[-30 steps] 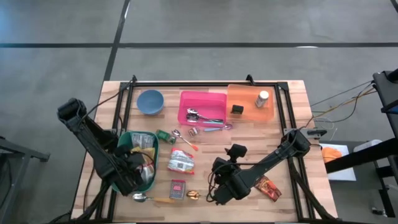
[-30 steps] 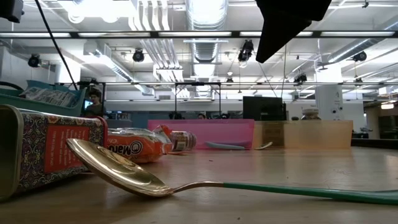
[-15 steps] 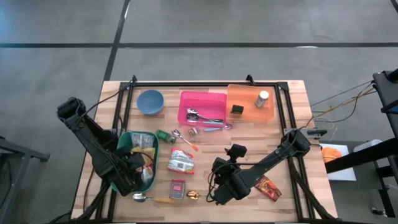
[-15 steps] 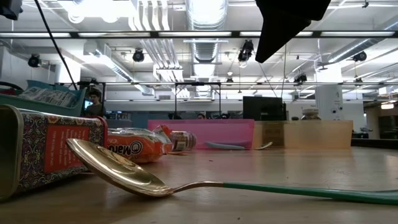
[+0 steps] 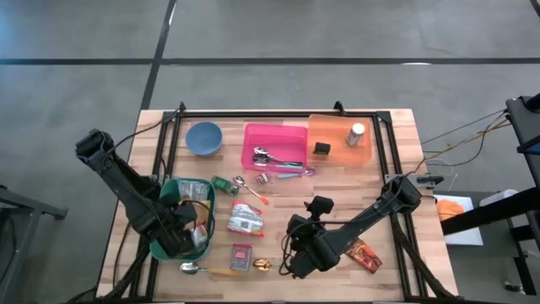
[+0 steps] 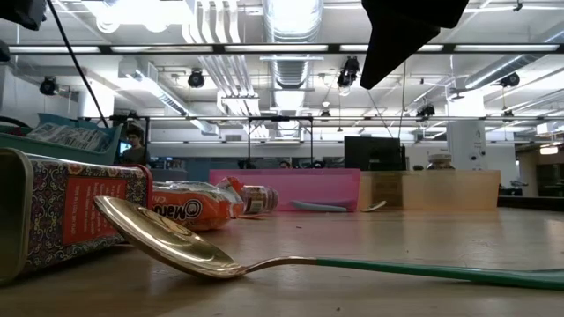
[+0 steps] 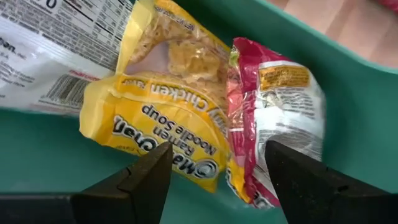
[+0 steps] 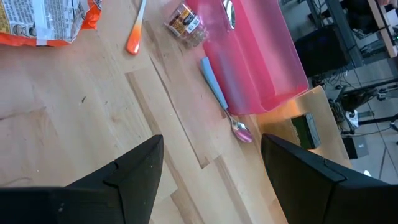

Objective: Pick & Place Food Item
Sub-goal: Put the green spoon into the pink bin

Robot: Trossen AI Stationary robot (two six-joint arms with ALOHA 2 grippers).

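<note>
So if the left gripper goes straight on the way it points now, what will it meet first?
Most likely the yellow ramen pack in the green bin. The open left gripper points right at it, with the pink pack just beside. How far off it is I cannot tell.

We take this for a robotics lab on an open industrial floor. The wooden table (image 5: 396, 135) stands on bare grey concrete (image 5: 337, 29) marked with dark lines. Level across the table we see an exposed ceiling with ducts (image 6: 291, 22), pipes and strip lights (image 6: 264, 48), and monitors (image 6: 374, 152) at desks in the background. Cables (image 5: 460, 135) run off the table's edge toward equipment beside it.
</note>
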